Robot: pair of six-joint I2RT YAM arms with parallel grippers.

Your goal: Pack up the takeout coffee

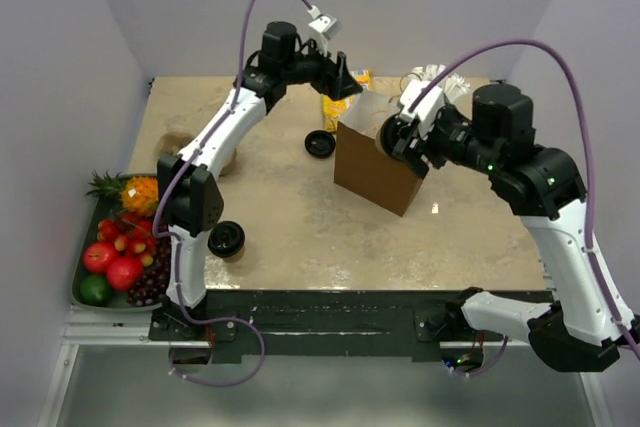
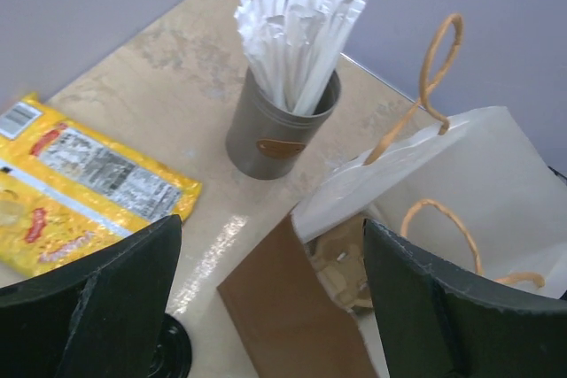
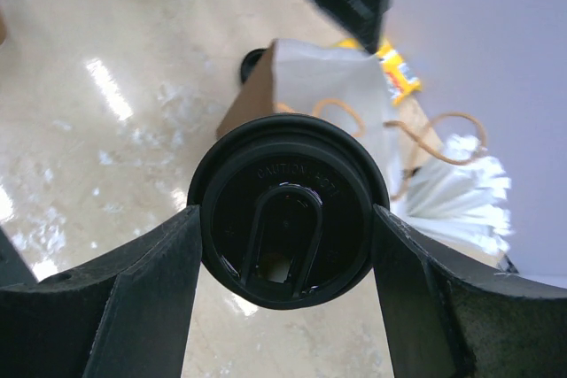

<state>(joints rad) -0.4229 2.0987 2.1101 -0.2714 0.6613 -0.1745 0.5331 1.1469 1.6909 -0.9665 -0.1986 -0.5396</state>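
My right gripper (image 3: 285, 219) is shut on a takeout coffee cup, its fingers against both sides of the black lid (image 3: 288, 205). In the top view this gripper (image 1: 396, 139) hangs at the right upper edge of the open brown paper bag (image 1: 372, 165). My left gripper (image 1: 343, 75) is open and empty above the bag's far side, and in its own view it (image 2: 273, 227) looks down into the bag (image 2: 292, 316). A second lidded kraft cup (image 1: 226, 239) stands near the left arm's base. A black lid (image 1: 319, 143) lies on the table left of the bag.
A grey cup of white straws (image 2: 279, 130) stands behind the bag, a yellow snack packet (image 2: 80, 174) beside it. Moulded cardboard (image 2: 350, 263) shows inside the bag, under its rope handles (image 2: 430, 68). A tray of fruit (image 1: 118, 247) sits at the table's left edge.
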